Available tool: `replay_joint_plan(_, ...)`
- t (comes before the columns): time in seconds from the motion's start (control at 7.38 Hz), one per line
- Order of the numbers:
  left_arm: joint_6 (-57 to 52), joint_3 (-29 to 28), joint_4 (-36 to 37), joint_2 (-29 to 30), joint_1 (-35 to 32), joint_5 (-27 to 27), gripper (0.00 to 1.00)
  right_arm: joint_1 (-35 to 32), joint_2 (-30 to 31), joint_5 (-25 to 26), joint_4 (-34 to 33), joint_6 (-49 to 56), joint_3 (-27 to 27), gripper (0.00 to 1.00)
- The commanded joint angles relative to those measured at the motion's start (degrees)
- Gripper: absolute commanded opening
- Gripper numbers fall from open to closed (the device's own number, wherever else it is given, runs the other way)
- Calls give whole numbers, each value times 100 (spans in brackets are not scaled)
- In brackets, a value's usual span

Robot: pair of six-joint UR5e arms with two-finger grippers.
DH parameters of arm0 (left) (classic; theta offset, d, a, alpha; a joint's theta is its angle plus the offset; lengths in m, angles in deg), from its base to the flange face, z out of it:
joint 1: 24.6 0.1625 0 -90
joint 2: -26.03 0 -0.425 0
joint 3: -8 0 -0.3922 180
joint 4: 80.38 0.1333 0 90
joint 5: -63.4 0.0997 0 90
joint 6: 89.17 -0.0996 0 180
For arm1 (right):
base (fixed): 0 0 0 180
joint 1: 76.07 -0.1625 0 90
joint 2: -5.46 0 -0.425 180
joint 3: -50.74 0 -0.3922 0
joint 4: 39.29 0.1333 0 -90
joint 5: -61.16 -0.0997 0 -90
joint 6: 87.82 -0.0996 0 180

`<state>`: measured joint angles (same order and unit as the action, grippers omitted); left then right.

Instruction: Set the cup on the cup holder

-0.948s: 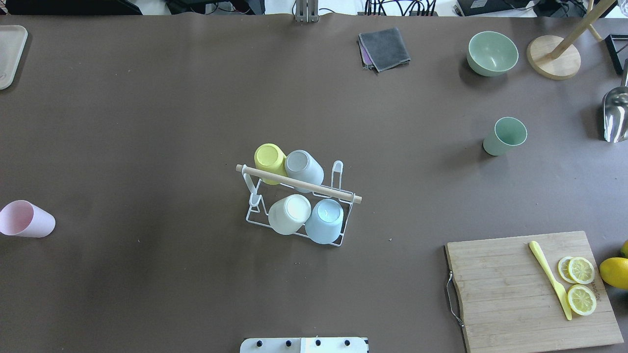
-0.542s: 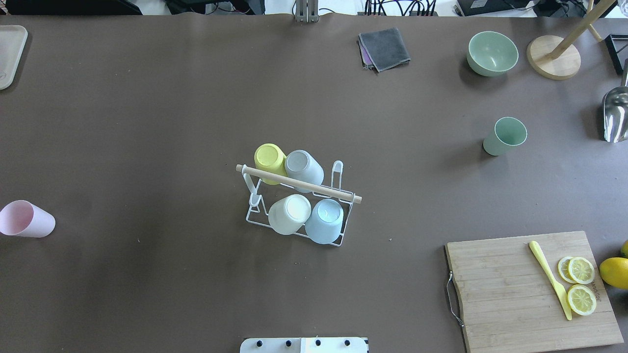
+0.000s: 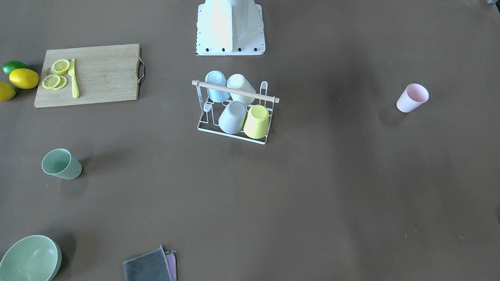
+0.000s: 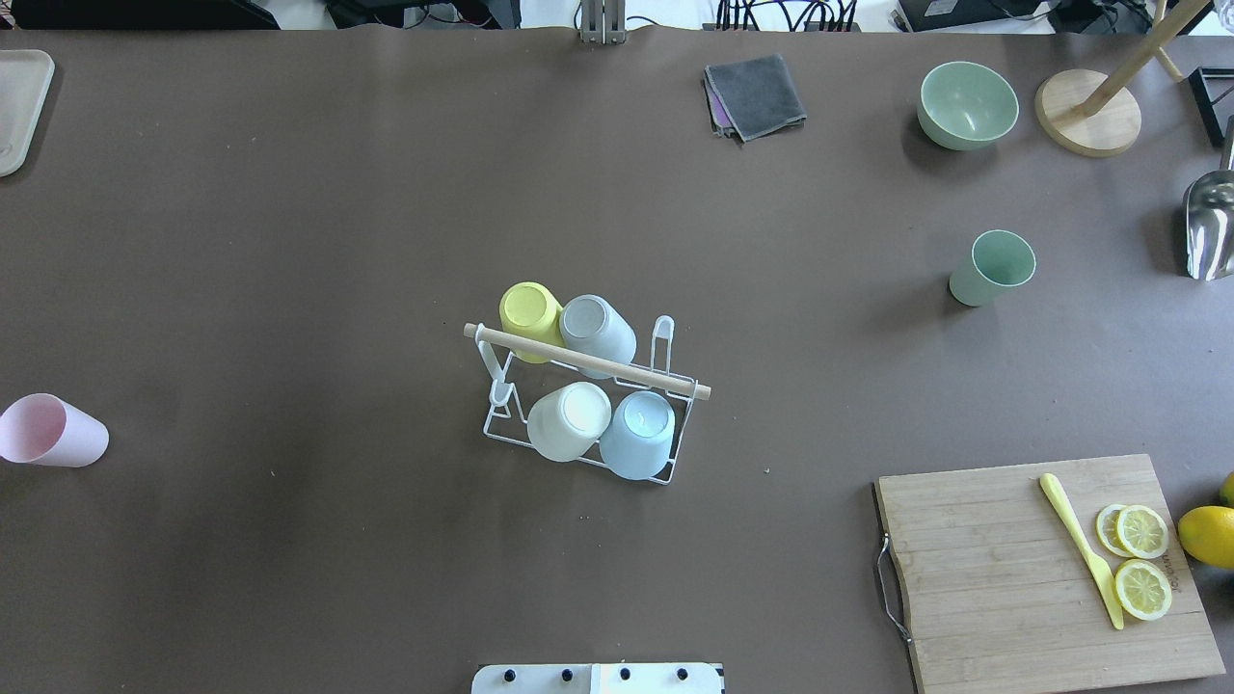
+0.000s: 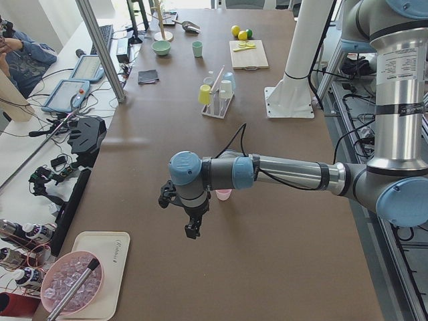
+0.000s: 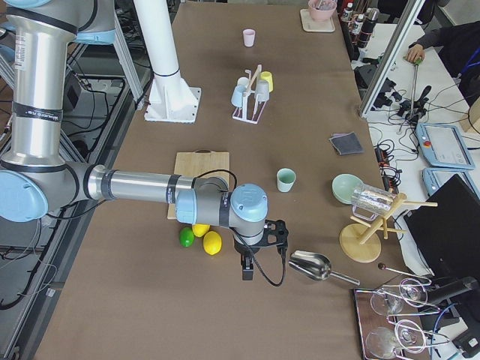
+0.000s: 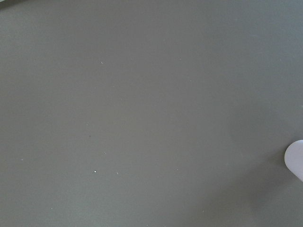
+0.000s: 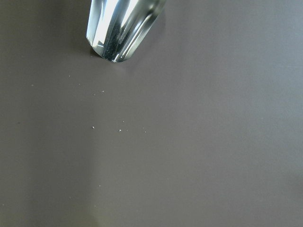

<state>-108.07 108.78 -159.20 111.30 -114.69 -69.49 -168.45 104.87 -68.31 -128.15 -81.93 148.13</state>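
Observation:
The white wire cup holder (image 4: 588,360) with a wooden rod stands mid-table and holds several upside-down cups: yellow, grey, white and light blue; it also shows in the front view (image 3: 234,91). A pink cup (image 4: 53,431) stands far left, and a green cup (image 4: 993,267) stands right. My left gripper (image 5: 192,227) hangs near the pink cup (image 5: 223,194), whose edge shows in the left wrist view (image 7: 296,158). My right gripper (image 6: 246,271) hangs beside a metal scoop (image 6: 309,264). I cannot tell whether either is open or shut.
A cutting board (image 4: 1012,578) with lemon slices and a yellow knife (image 4: 1080,549) lies at the near right, with lemons (image 4: 1207,535) beside it. A green bowl (image 4: 967,104), a grey cloth (image 4: 755,94), a wooden stand (image 4: 1087,111) and the scoop (image 4: 1210,226) are far right.

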Motion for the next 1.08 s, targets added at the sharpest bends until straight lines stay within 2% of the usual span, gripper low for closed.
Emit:
replay_joint_plan(0.0,0,-15,-1,7,0,0,99,0,0,0,0,9,-1,100)
replay_joint_plan(0.95,0,-226,-36,78,18,-44,99,0,9,0,0,9,-10,100)
